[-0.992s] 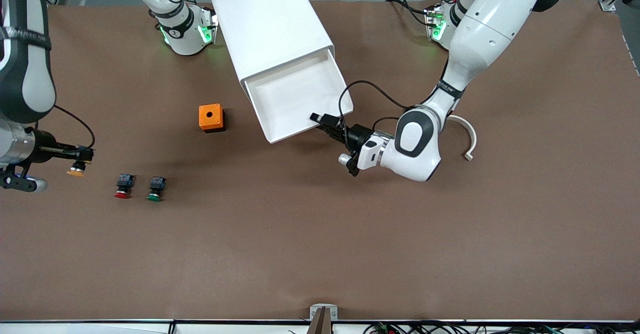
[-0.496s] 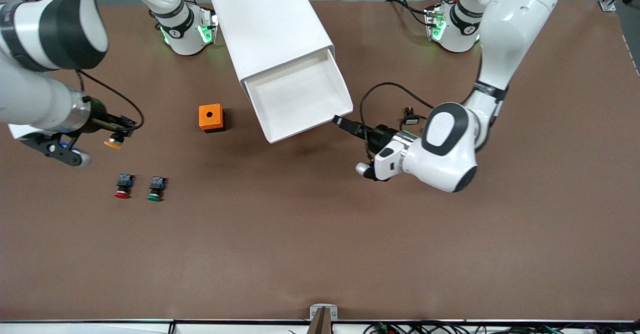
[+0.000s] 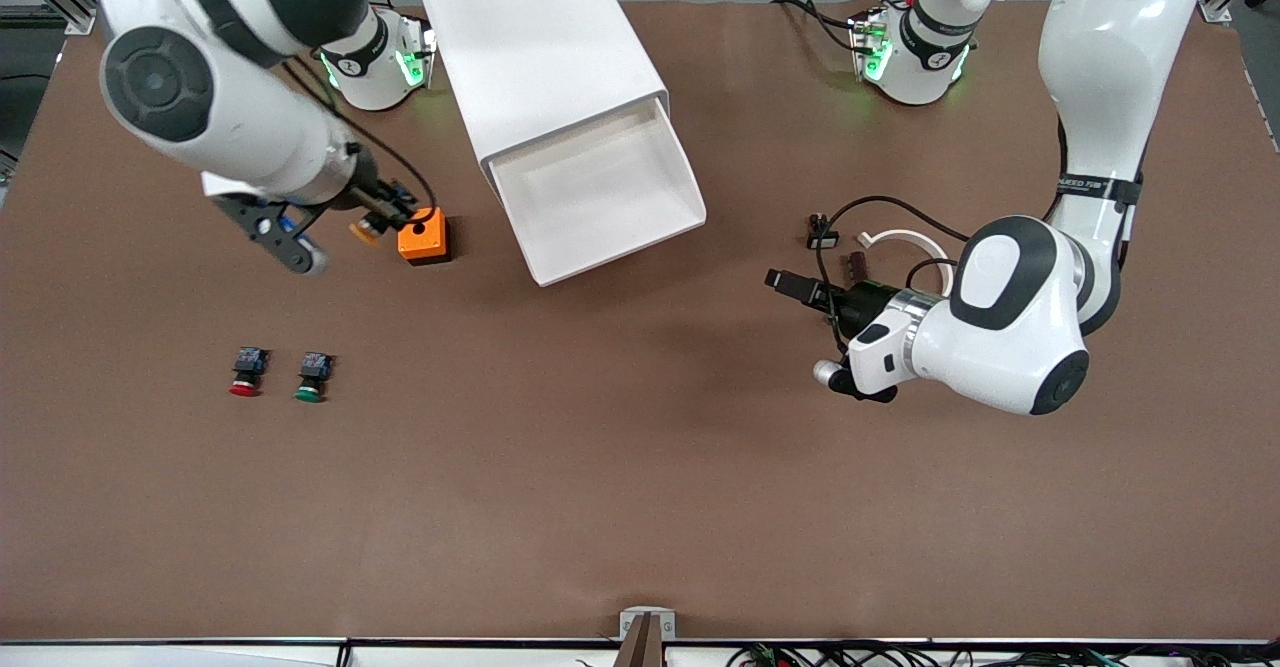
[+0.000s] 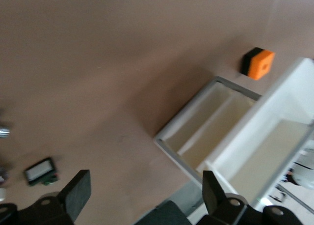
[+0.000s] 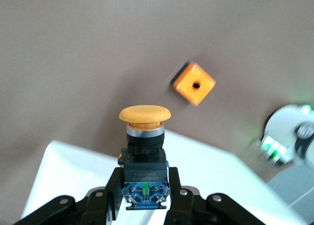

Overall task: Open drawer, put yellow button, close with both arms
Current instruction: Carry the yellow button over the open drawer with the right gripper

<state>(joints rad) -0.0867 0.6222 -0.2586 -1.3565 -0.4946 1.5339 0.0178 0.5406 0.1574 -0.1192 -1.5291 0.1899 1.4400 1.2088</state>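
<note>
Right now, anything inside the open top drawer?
Nothing shows in the drawer: its visible floor is bare white. The back part is covered by the cabinet. The yellow button is in the right gripper, over the table beside the orange cube.

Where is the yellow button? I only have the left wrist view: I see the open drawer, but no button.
Observer: The right gripper holds the yellow button by its black-and-blue body.
Operator: What is it over?
Observer: The front view shows it over the table next to the orange cube, not yet over the drawer.
Operator: How does my left gripper stand to the drawer?
Observer: The left gripper is clear of the drawer, over bare table toward the left arm's end.
</note>
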